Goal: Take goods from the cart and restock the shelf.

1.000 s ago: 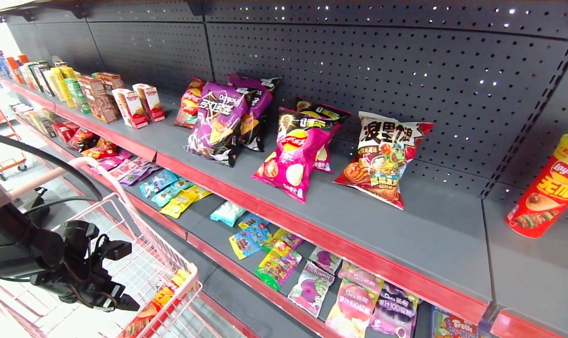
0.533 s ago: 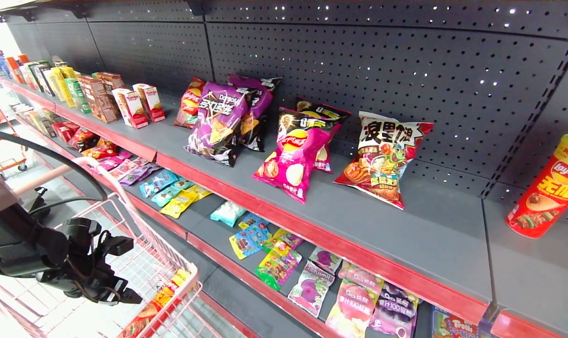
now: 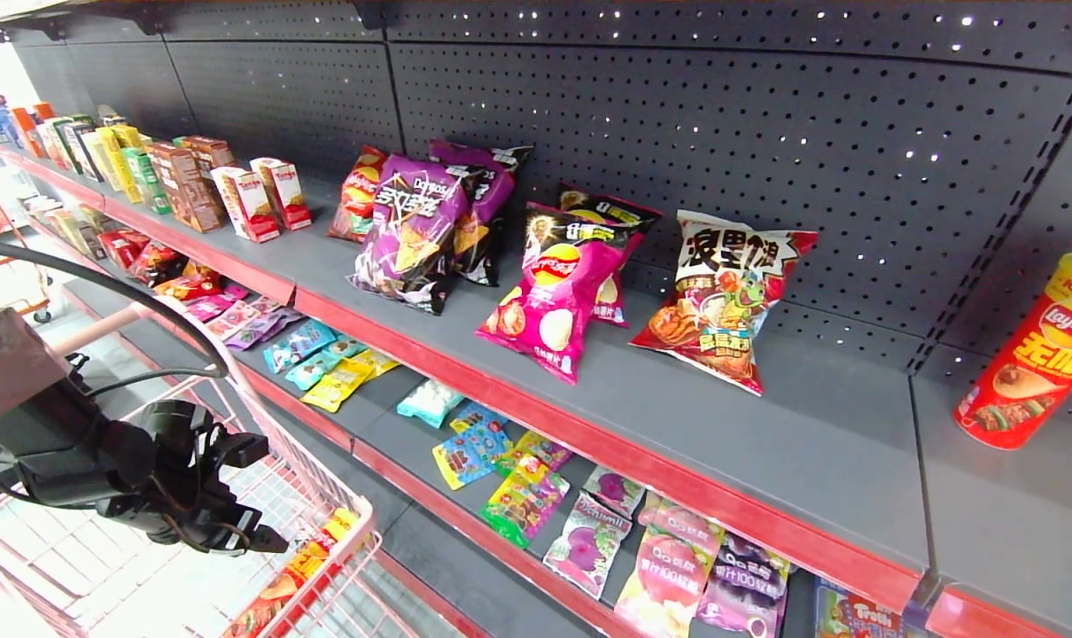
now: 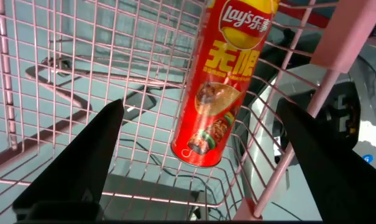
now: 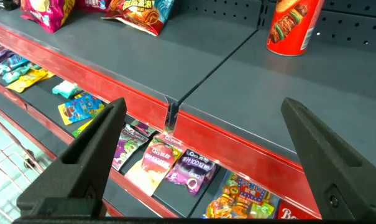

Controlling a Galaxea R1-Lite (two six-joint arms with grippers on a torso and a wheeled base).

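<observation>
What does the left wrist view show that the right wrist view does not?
Only the left wrist view: a red cylindrical crisp can lying in the pink wire cart, ahead of the open left gripper. Only the right wrist view: the grey metal shelf, another red can standing upright on it, colourful candy packets one level lower, and the open right gripper. Shared: each shows a red can of the same design and an open gripper.

you have grey shelf (image 3: 819, 443) with red front edge: boxes (image 3: 186, 182) toward left end, purple chip bags (image 3: 412, 230), pink bag (image 3: 549, 292) and red-white bag (image 3: 722, 297) mid-shelf near back panel, red can (image 3: 1028, 359) upright toward right end. lower shelf (image 3: 394, 425) carries flat candy packets (image 3: 518, 496). pink cart (image 3: 261, 425) holds chip can (image 4: 222, 81) against wire side.
</observation>
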